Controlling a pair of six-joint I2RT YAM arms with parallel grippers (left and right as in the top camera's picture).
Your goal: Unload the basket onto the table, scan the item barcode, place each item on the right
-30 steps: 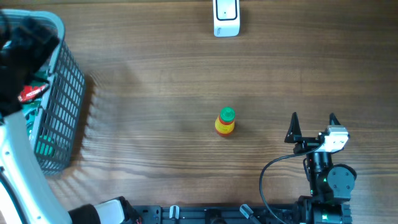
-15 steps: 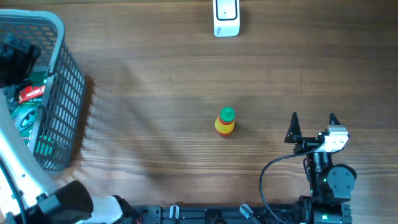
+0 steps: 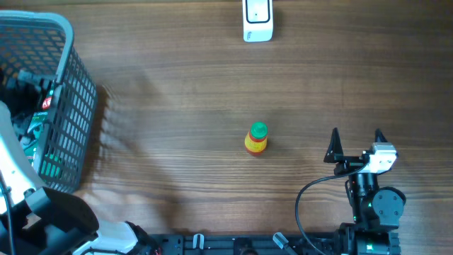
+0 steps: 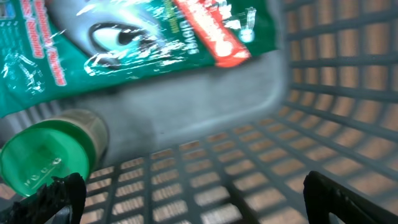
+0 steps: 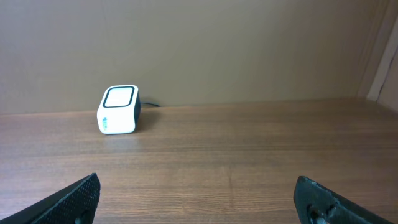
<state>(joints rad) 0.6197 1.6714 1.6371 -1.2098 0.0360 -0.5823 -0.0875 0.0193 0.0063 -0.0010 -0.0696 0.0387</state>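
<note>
Nearer now, the left gripper (image 4: 199, 202) hangs spread in the basket (image 3: 76, 99) at left over the green pouch (image 4: 143, 43), which looks soft, light and slick, best pinched by an edge.

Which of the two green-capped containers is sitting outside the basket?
The small yellow-and-orange bottle standing alone in the middle of the table. The other, a green-lidded jar, is inside the grey basket, next to a green packet.

Right arm (image 3: 375, 205): black round housings, lit by small green lights.
Right gripper (image 3: 356, 134): black pointed jaws, carried on a white block.
Cable (image 3: 297, 205): black, looped left of the right arm.
Left arm (image 3: 14, 161): white link, joined to a black housing.
</note>
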